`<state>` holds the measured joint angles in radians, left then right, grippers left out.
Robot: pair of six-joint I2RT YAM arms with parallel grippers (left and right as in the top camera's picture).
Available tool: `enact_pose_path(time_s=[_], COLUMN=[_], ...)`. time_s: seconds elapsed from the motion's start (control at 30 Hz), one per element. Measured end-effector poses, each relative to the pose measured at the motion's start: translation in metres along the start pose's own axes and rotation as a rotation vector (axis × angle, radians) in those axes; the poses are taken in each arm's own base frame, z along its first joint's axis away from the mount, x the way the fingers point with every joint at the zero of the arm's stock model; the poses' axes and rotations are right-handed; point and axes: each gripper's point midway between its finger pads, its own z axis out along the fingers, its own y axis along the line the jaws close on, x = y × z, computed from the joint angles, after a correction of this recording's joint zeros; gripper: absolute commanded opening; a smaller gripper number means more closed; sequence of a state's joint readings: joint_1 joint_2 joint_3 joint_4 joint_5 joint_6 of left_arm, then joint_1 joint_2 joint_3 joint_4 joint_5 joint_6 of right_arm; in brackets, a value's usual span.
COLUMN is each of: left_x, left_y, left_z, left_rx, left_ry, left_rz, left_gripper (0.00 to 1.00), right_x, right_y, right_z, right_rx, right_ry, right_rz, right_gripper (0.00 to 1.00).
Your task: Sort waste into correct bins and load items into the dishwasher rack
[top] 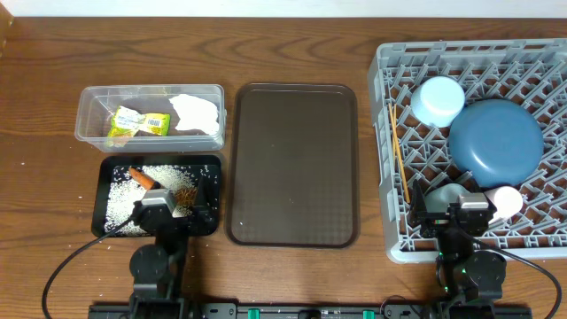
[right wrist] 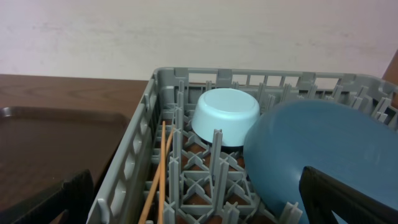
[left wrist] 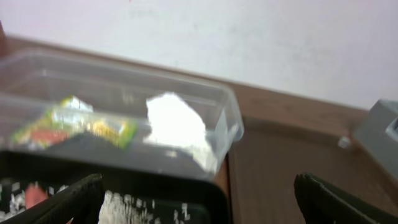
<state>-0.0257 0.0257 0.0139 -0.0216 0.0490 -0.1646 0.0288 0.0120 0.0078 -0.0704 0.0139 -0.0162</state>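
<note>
The grey dishwasher rack (top: 386, 159) holds the blue plate (top: 496, 142), an upturned light-blue cup (top: 438, 99), the chopsticks (top: 400, 155), a pink cup (top: 508, 201) and a pale bowl (top: 449, 192), partly hidden by my arm. The clear tub (top: 89, 113) holds the yellow-green wrapper (top: 139, 122) and white napkin (top: 197, 112). The black tray (top: 211, 193) holds rice (top: 124, 190), the carrot (top: 142, 177) and a brown piece (top: 185, 192). My left gripper (top: 173, 211) is open over the black tray's front. My right gripper (top: 452, 211) is open over the rack's front edge.
A large dark brown serving tray (top: 294, 164) lies between the bins and the rack. A few rice grains (top: 108, 241) lie on the wood in front of the black tray. The table's far edge meets a white wall (left wrist: 249, 37).
</note>
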Motion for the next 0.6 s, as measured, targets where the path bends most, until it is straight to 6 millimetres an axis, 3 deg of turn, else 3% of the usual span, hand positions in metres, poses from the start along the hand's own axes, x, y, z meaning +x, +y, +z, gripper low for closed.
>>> enact_pose_path(time_s=[0.6], left_x=[-0.0011], left_y=[-0.0092], left_z=[-0.0011], left_rx=[0.037], left_ry=[-0.010], left_rz=[0.219], left_gripper=[0.98], right_x=[0.0000], right_y=[-0.0001], right_z=[0.0000], right_rx=[0.000], right_ry=[0.000], right_rz=[0.000], right_gripper=[0.99])
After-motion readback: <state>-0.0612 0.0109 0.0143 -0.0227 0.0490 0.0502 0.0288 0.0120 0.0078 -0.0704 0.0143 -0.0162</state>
